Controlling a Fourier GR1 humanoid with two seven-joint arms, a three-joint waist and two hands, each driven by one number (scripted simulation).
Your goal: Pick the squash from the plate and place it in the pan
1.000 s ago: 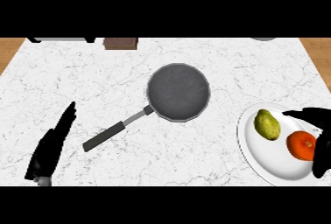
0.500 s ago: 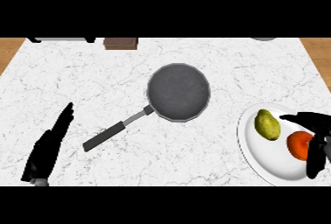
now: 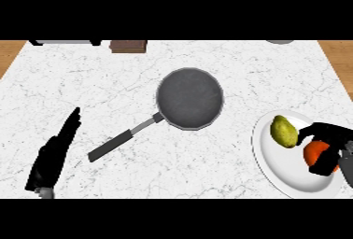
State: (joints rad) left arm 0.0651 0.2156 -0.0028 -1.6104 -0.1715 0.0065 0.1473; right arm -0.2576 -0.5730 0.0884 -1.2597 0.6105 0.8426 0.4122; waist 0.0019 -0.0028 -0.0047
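The yellow-green pear lies on the left part of the white plate at the counter's right edge, beside the orange-red squash. My right hand hovers over the plate just right of the pear, open. Its fingers reach toward the pear and its thumb is in front of the orange-red squash, partly hiding it. The dark round pan sits mid-counter, its handle pointing to the lower left. My left hand rests open at the lower left, fingers pointing up.
A brown block and a dark-and-white object stand at the counter's far edge. A grey round thing shows at the top right. Bare marble lies between pan and plate.
My right hand has slid left over the plate, closing in on the squash. The left hand, pan and squash have not moved.
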